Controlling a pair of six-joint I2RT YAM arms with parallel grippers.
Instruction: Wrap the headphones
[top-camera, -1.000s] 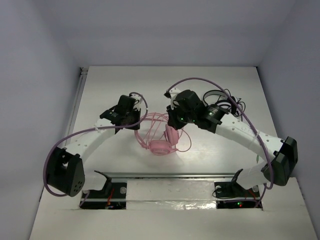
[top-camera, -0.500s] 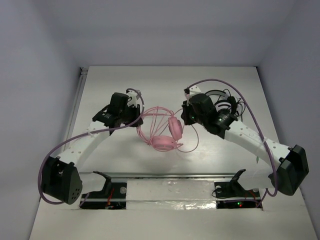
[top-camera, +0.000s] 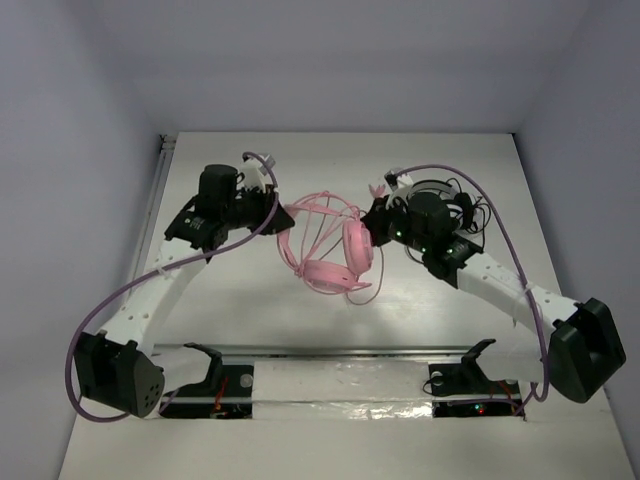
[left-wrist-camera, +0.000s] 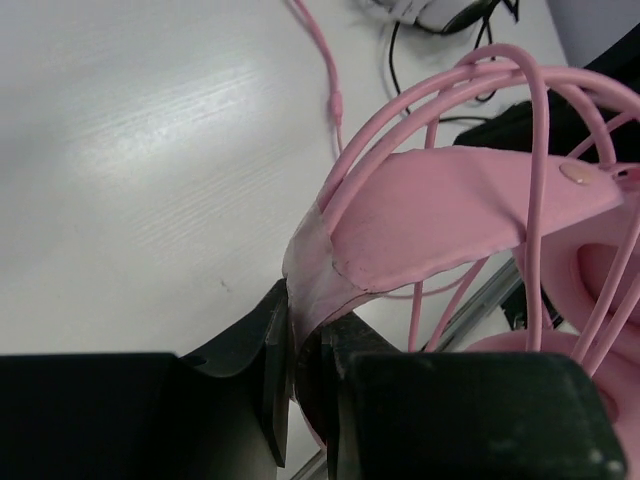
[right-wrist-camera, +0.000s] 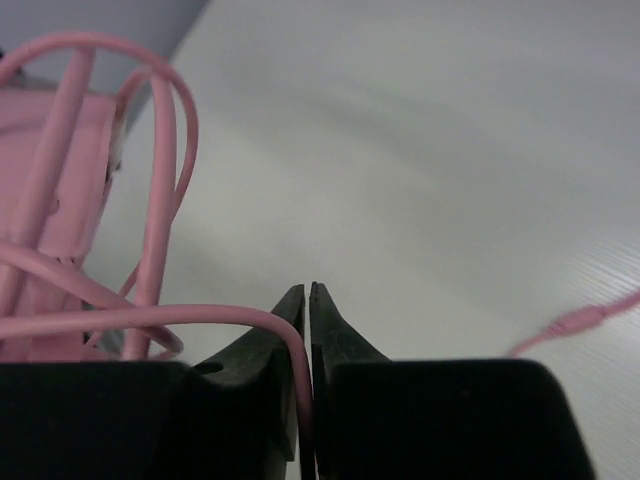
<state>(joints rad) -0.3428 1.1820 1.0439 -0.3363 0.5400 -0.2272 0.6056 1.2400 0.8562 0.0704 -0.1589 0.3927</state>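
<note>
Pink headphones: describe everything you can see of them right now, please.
The headphones are between the two arms: a smooth pink headband, two round padded ear cups, and a thin pink cable looped several times over the band. The left tool pinches the band's middle; the right tool is shut on the cable. Whether the cups touch the table is unclear.

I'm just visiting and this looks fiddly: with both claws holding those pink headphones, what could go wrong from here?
The left gripper clamps only a thin edge of the headband; the headphones could twist or slip out. The right gripper pinches the pink cable partway along, so it may slide free and the loops loosen. The black headphones lie by the right arm and could snag.
</note>
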